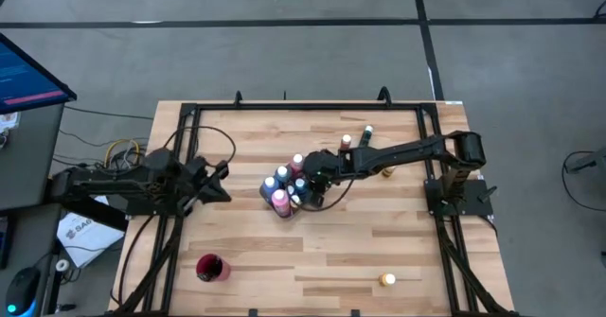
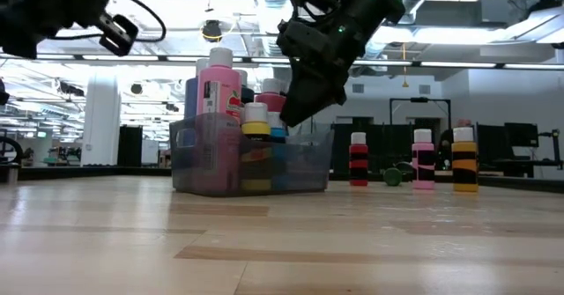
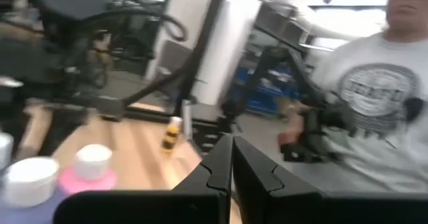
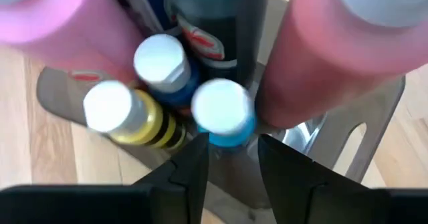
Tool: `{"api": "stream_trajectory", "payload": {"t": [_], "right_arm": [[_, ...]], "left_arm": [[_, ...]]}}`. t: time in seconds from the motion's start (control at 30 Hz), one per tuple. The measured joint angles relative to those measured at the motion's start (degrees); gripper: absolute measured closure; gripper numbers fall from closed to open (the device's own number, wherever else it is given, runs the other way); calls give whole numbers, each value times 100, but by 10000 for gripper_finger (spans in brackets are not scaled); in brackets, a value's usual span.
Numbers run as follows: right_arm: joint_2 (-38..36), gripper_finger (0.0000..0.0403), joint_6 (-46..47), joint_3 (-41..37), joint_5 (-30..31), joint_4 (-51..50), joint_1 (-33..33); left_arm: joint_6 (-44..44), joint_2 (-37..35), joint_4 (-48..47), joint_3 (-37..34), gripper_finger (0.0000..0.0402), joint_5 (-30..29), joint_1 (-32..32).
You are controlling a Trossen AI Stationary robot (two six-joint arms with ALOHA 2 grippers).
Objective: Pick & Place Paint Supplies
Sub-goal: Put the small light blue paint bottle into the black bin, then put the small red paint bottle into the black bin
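Observation:
A grey tray [image 2: 304, 167] at the table's middle holds several upright paint bottles, among them tall pink ones [image 2: 216, 110] and a yellow one [image 2: 256, 150]. My right gripper [image 1: 311, 186] reaches down into the tray from the right, shut on a small blue bottle with a white cap [image 4: 223, 110]. More bottles stand upright on the table behind the tray [image 2: 358, 158] [image 2: 423, 158] [image 2: 463, 158]. My left gripper [image 1: 223, 180] hovers shut, left of the tray, holding nothing. My right gripper pinches the blue bottle's body just below the cap [image 4: 231, 138] between its two fingers. The fingers slant down from the table's right side. The bottle stands upright among the other bottles in the tray; its base is hidden.
A red cup [image 1: 210, 268] stands near the front left. A lone yellow bottle [image 1: 387, 279] stands near the front right, and another [image 1: 386, 172] under my right arm. A person in a grey shirt [image 3: 374, 90] stands beyond the table. Bare wood lies in front of the tray.

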Motion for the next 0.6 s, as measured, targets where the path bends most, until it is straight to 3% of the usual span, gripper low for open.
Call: {"api": "stream_trajectory", "payload": {"t": [0.1, 0.17, 0.43, 0.5, 0.6], "right_arm": [[-1, 278, 0, 181, 0, -281, 59], [-2, 278, 0, 256, 0, -451, 100], [-2, 278, -39, 622, 0, -880, 183], [-2, 278, -63, 736, -1, -1070, 184], [-51, 278, -171, 822, 0, -1403, 182]], "left_arm": [[93, -124, 4, 0, 398, 600, 2], [-98, -259, -74, 2, 398, 594, 6], [-708, -622, -1182, -11, 398, -2304, 107], [-803, -630, -1114, -183, 398, -2690, 79], [-1636, -669, -1243, -539, 398, -2820, 81]]}}
